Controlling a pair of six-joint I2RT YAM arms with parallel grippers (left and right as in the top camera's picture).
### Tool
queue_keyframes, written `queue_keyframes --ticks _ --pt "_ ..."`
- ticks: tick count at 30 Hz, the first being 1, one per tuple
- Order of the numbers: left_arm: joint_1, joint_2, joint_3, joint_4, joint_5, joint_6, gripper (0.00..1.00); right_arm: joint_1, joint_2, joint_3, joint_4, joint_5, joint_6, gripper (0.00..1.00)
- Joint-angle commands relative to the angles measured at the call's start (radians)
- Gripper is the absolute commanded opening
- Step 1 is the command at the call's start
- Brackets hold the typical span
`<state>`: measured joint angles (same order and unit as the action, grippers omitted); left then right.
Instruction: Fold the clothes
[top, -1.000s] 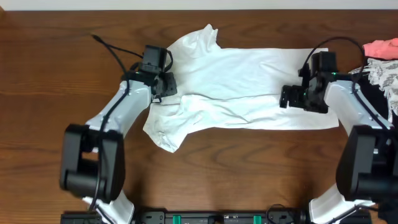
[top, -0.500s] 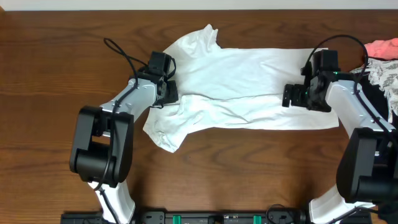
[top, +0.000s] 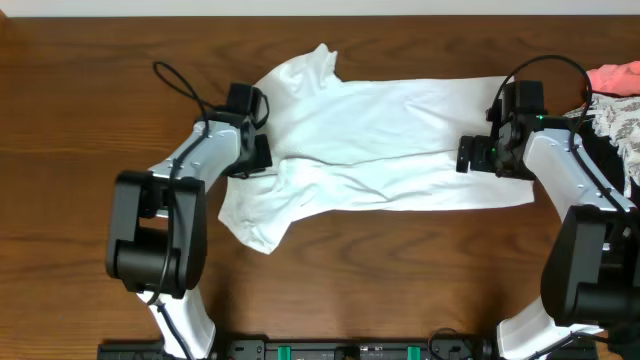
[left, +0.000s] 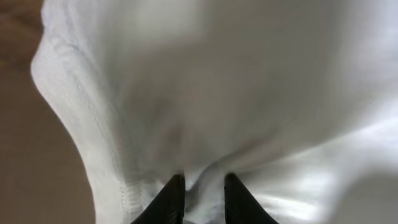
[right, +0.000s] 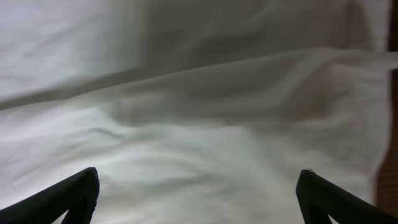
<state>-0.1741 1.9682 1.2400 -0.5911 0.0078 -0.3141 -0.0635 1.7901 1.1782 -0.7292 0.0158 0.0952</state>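
Observation:
The clothes (top: 380, 130), a white T-shirt, lie spread and rumpled across the middle of the wooden table (top: 60, 220). The collar end points to the far left and a sleeve hangs toward the front left. My left gripper (top: 260, 152) is at the shirt's left side. In the left wrist view this left gripper (left: 204, 178) is shut on a raised fold of the white clothes (left: 217, 81). My right gripper (top: 463, 155) hovers over the shirt's right part. In the right wrist view the right gripper (right: 199, 175) is open wide, with only flat clothes (right: 199, 93) beneath.
A pink cloth (top: 615, 75) and a lacy white-and-dark cloth (top: 618, 125) lie at the right edge, beside the right arm. A black cable (top: 175, 80) loops over the table behind the left arm.
The left gripper's jaws have narrowed on the fold and moved left, dragging the shirt's collar and sleeve end leftward. The right gripper has hardly moved and stays open.

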Motion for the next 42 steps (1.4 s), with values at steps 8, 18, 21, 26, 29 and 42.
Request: queue_keyframes --ticks 8,18,21,26,29,42 --pt "0.068 0.049 -0.034 -0.128 -0.058 0.002 0.23 -0.002 -0.011 0.012 -0.005 0.011 -0.015 0.99" --pt "0.095 -0.029 0.054 -0.132 -0.051 0.003 0.29 -0.001 -0.015 0.041 0.038 -0.006 -0.014 0.99" --pt "0.095 -0.097 0.127 -0.134 -0.016 0.003 0.43 -0.001 -0.015 0.129 -0.026 -0.048 -0.032 0.99" --pt "0.095 -0.206 0.258 -0.130 0.105 0.006 0.63 0.005 -0.015 0.312 -0.155 -0.051 -0.067 0.99" --pt "0.095 -0.225 0.336 -0.113 0.136 0.013 0.63 0.012 -0.015 0.402 -0.180 -0.075 -0.067 0.99" --pt "0.097 -0.114 0.369 0.263 0.191 0.232 0.70 0.011 0.011 0.502 -0.024 -0.086 -0.094 0.99"
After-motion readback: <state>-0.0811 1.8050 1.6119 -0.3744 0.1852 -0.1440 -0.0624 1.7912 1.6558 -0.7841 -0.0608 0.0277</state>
